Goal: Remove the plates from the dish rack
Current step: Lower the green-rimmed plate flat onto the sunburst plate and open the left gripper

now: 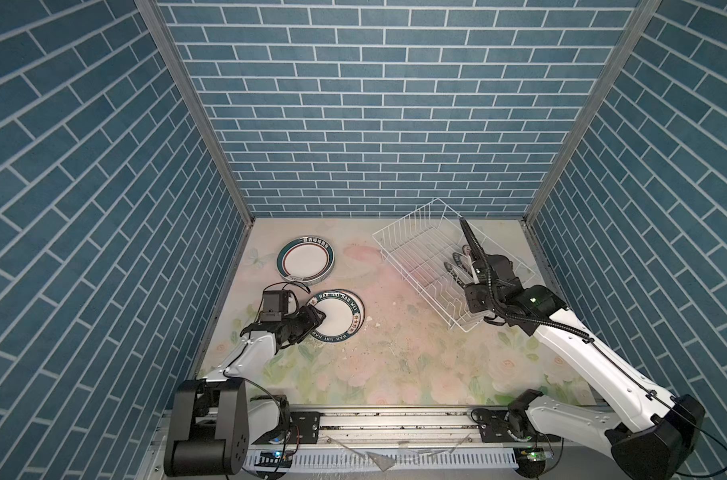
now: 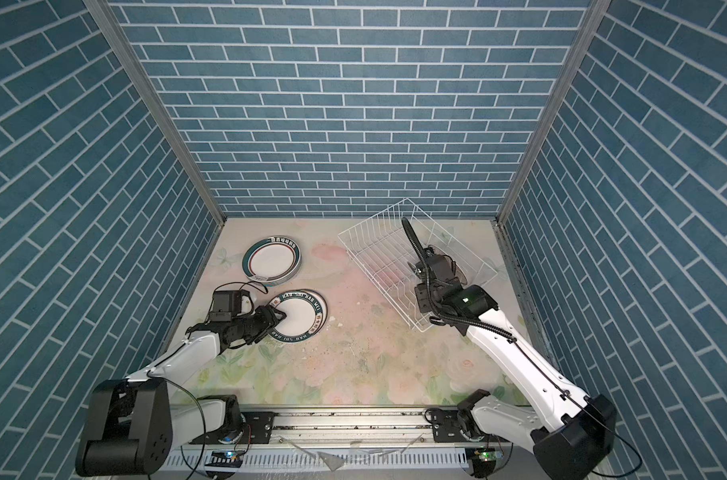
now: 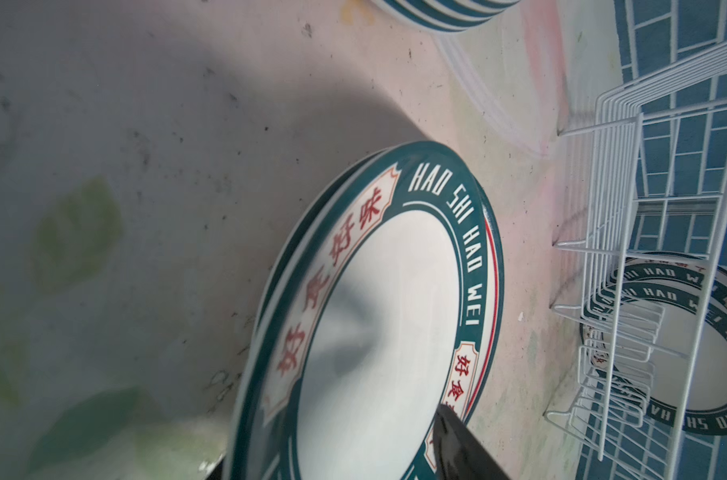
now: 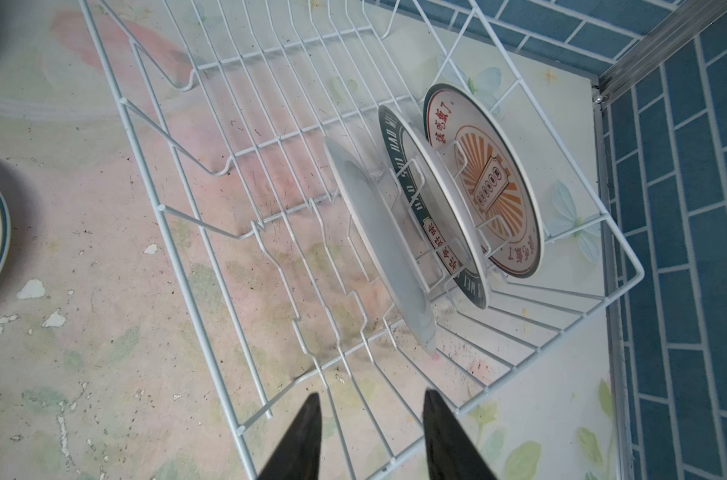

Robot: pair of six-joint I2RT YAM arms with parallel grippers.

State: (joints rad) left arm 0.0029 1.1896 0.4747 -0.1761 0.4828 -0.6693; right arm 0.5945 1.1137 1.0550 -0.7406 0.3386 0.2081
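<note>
In a top view: left gripper (image 1: 319, 318) at the near-left rim of the lettered plate stack (image 1: 341, 316) on the floral table (image 1: 395, 357). A second stack (image 1: 305, 259) lies behind it, apart. The dish rack (image 1: 417, 249) sits on the right, near the back wall.

Left wrist: one finger (image 3: 457, 449) over the top plate (image 3: 378, 316), jaws spread, not pinching it (plate lies tilted on the stack).

Right wrist: right gripper (image 4: 372, 399) parted and empty above the rack's wires. Three plates (image 4: 494, 183) stand upright between its tines.
</note>
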